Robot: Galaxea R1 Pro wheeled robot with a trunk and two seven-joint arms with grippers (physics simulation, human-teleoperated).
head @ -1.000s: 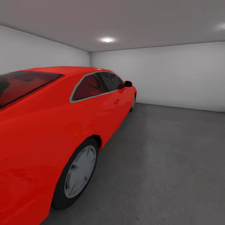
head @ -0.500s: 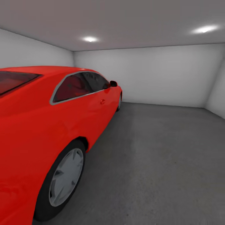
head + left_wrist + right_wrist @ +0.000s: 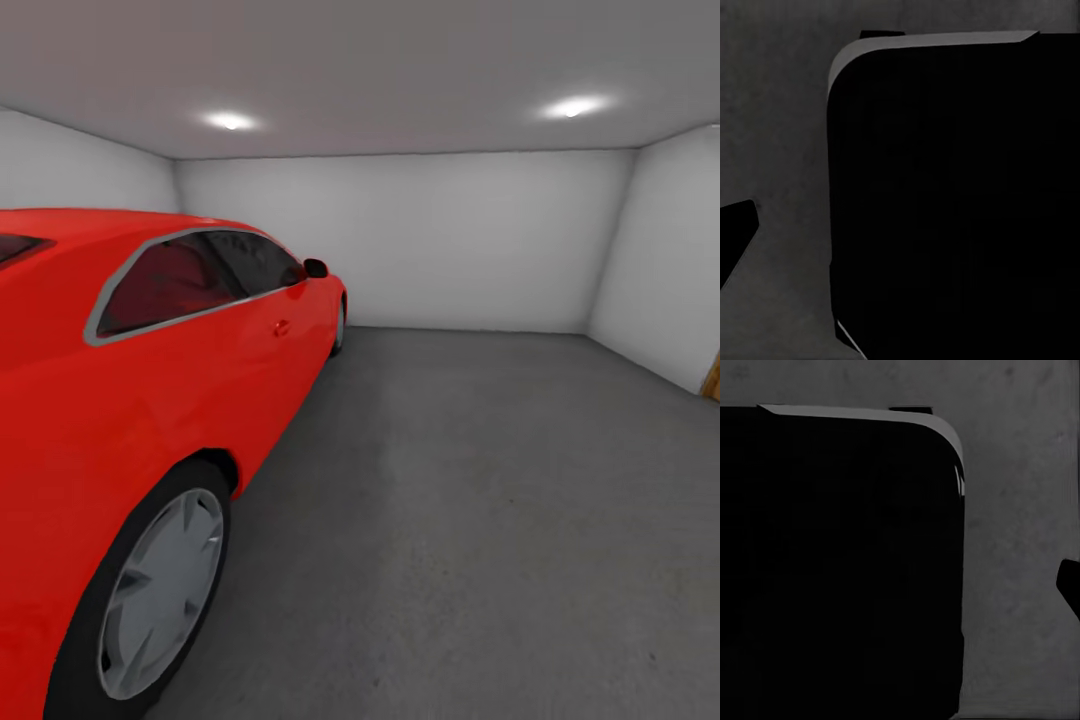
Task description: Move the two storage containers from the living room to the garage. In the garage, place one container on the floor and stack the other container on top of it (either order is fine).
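Head cam, L to R: glossy red car [image 3: 150, 380] takes up the left side, rear wheel [image 3: 150, 590] low in the corner, side mirror [image 3: 316, 268] further up. Middle and right is open floor [image 3: 480, 500], dark grey, rough matte concrete, looks flat. Pale grey walls [image 3: 450, 240] at back and right, two ceiling lights [image 3: 230, 121], sliver of wood door [image 3: 713, 378] at the far right edge. So this is the garage.

Storage containers: not in sight in any cam, location unknown from here.

Wrist cams: each has a big black rounded-corner block [image 3: 945, 202] [image 3: 840, 562] over grey concrete, prob robot's own body. Gripper jaws: can't tell open or closed on either arm.

Handling, a judgement only: low-walled rigid lidless boxes should be light and stiff, not fragile. Grab by pinching a wall at mid-length. Rough concrete should keep the bottom box from sliding while stacking.
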